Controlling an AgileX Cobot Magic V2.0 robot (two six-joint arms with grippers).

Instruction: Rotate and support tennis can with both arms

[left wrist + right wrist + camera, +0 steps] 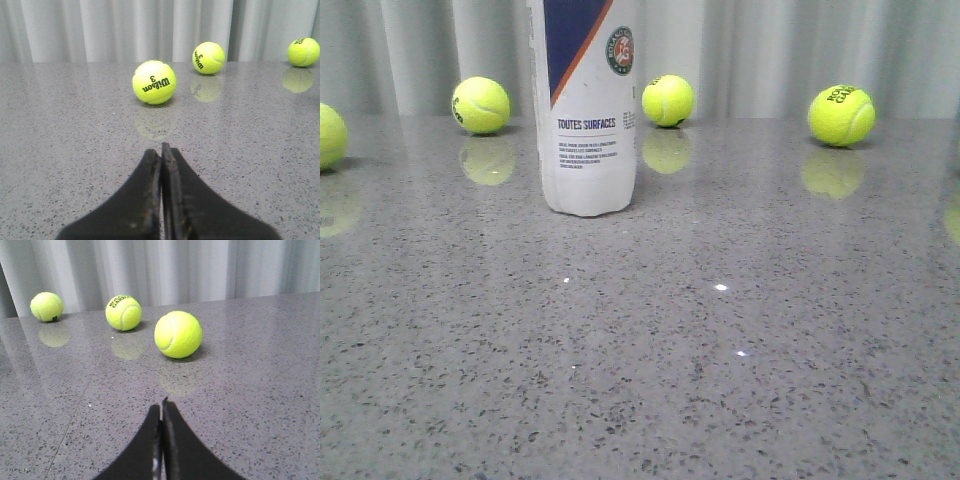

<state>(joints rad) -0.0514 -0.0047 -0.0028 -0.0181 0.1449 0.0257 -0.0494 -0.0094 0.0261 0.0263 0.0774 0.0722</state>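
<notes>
My left tool [161, 155] is pressed together and holds nothing. My right tool [161, 410] is pressed together too, with nothing in it. Both hang just over the grey bench [720, 380]. One tennis can [587, 110] stands upright at the upper middle of the front view, on the bench. I count three whole tennis balls [481, 105] around it there.

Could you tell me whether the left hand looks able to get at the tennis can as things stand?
Probably not yet: the left hand is shut and faces tennis balls, not the tennis can.
</notes>
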